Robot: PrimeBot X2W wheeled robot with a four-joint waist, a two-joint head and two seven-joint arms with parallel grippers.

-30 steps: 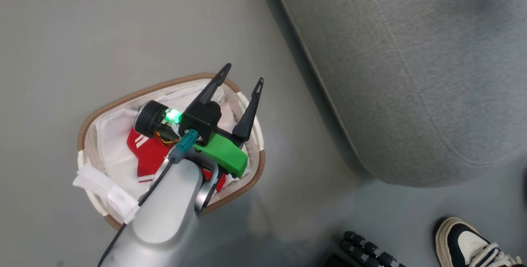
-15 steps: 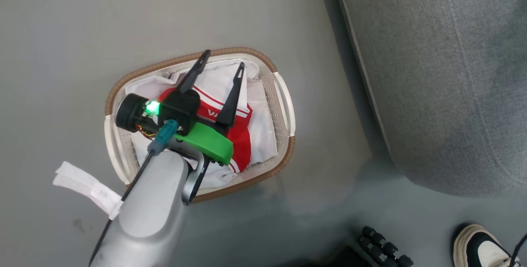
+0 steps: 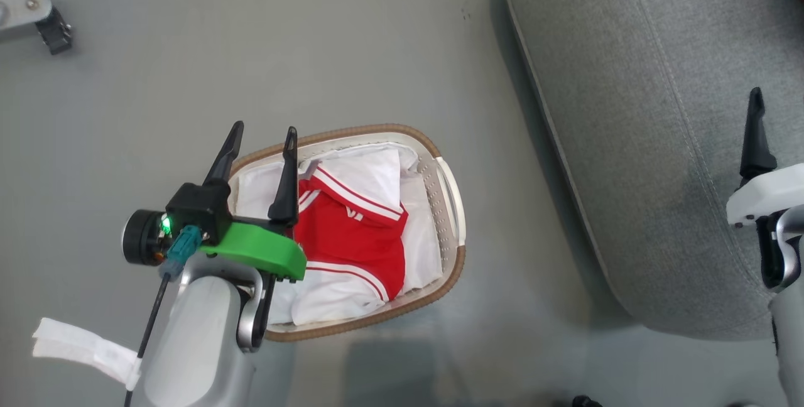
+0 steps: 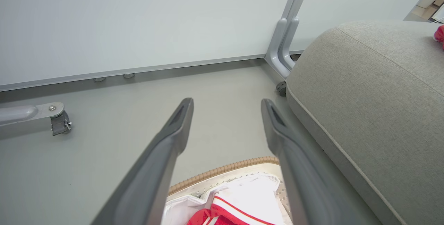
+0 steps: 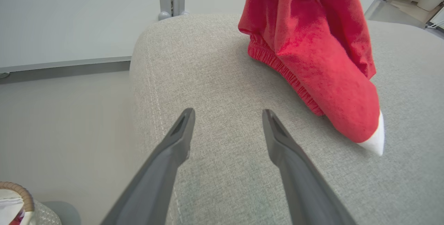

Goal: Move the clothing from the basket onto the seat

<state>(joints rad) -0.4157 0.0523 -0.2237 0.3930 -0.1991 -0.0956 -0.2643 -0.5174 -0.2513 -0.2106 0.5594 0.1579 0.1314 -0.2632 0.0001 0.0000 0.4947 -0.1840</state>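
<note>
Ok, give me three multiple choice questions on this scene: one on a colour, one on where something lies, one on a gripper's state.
1. The rim of the basket is:
A. brown
B. blue
C. black

2. The red garment with the elastic hem lies:
A. in the basket
B. on the seat
C. on the floor

3. The right gripper is:
A. shut on clothing
B. shut on a basket handle
C. open and empty

Answers:
1 A: the woven-look rim shows brown in the head view.
2 B: in the right wrist view it rests on the grey seat.
3 C: its jaws stand apart with nothing between them.
</note>
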